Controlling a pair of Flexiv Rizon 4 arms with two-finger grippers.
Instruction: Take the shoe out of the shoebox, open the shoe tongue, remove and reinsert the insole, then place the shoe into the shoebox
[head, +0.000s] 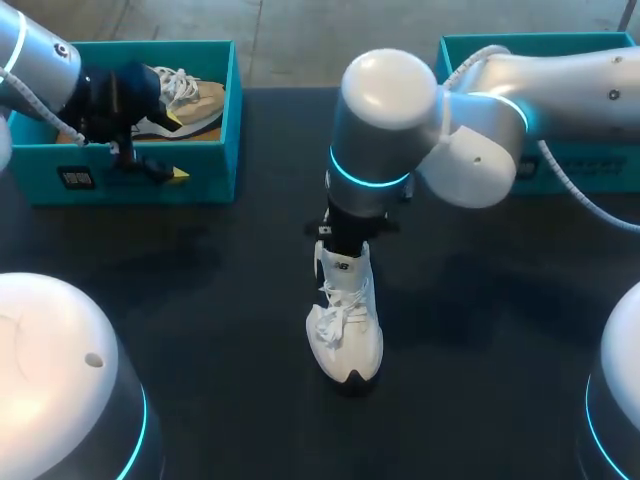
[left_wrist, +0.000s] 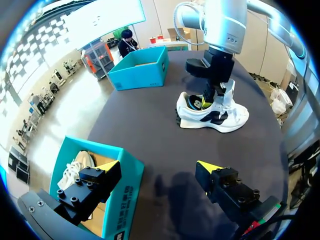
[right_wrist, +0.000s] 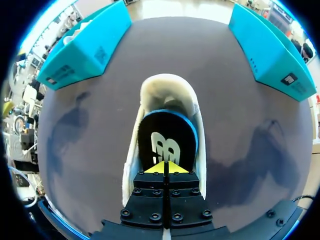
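A white shoe (head: 347, 322) stands on the dark table near the middle, toe toward the front edge. My right gripper (right_wrist: 165, 167) is shut and reaches down into the shoe's heel opening. Its yellow tips are pressed together on the heel end of the black, blue-edged insole (right_wrist: 167, 140). In the left wrist view this gripper (left_wrist: 204, 100) stands in the shoe (left_wrist: 215, 114). My left gripper (left_wrist: 159, 167) hangs open and empty at the front wall of the teal shoebox (head: 228, 150), one finger over the box and one over the table. A beige and white shoe (head: 185, 95) lies in that box.
A second teal box (head: 560, 165) stands at the back right under my right arm. The white shoe sits between the two boxes, well apart from both.
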